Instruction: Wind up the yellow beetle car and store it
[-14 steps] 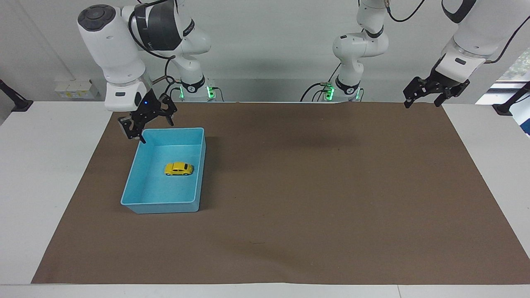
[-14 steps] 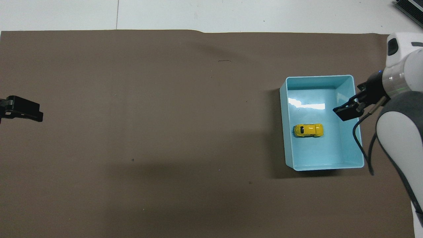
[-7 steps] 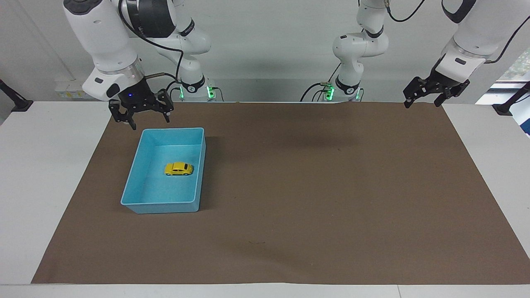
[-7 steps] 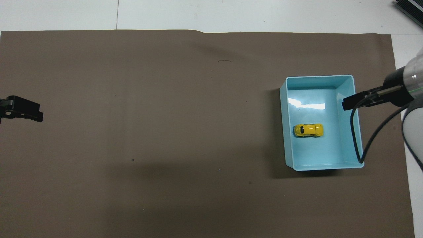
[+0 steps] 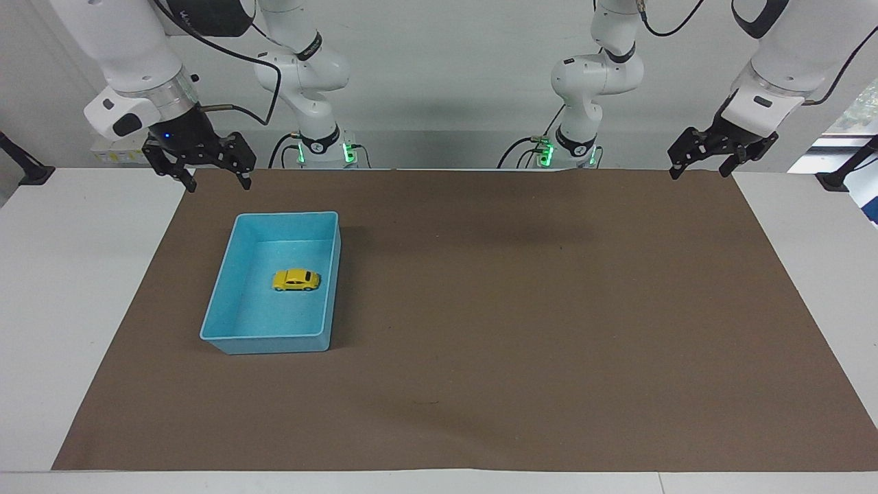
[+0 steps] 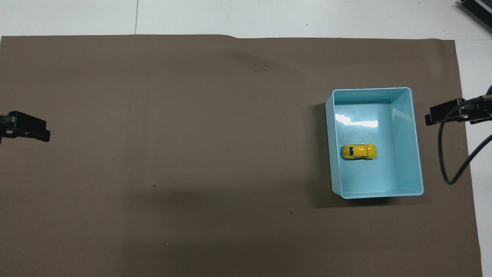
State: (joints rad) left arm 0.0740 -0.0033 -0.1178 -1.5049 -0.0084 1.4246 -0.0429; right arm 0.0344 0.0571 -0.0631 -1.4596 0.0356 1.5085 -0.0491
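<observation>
The yellow beetle car (image 5: 296, 280) stands on its wheels in the middle of the blue bin (image 5: 277, 341), free of any gripper. It also shows in the overhead view (image 6: 359, 151), inside the bin (image 6: 417, 146). My right gripper (image 5: 217, 186) is open and empty, raised over the side edge of the brown mat at the right arm's end, clear of the bin. My left gripper (image 5: 699, 173) is open and empty and waits over the mat's side edge at the left arm's end.
A brown mat (image 5: 521, 309) covers most of the white table (image 5: 82, 288). The right arm's black cable (image 6: 449, 169) hangs beside the bin. The arm bases (image 5: 562, 147) stand at the robots' edge.
My right gripper has risen and drawn back from the bin's corner toward the right arm's end of the table. The car, the bin and the left arm have not moved.
</observation>
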